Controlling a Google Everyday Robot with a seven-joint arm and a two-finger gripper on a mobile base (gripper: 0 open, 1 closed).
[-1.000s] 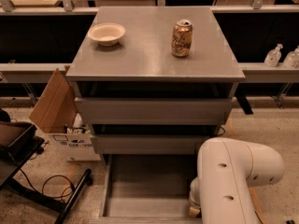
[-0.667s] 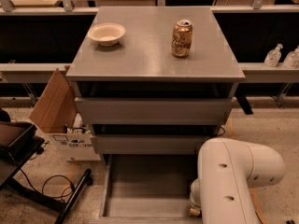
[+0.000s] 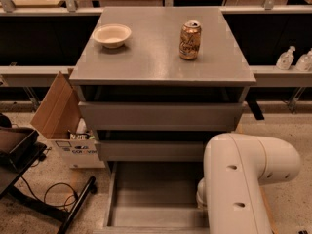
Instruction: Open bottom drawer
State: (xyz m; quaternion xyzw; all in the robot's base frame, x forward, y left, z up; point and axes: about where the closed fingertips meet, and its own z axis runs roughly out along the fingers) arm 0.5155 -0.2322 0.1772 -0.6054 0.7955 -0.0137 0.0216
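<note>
Grey cabinet (image 3: 161, 62) top: one bowl (image 3: 111, 35), one can (image 3: 189, 40). Three drawers (image 3: 161, 115), bottom drawer (image 3: 156, 195) pulled out. Gripper hidden behind arm (image 3: 239, 179) at its right side; grip state unreadable.

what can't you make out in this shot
Camera view:
- The pincer: out of sight, behind the white arm or below the bottom edge.
- The bottom drawer: it stands pulled out, but its front is cut off by the bottom edge and its right side is hidden by the arm.
- The can: label too blurred to read.
</note>
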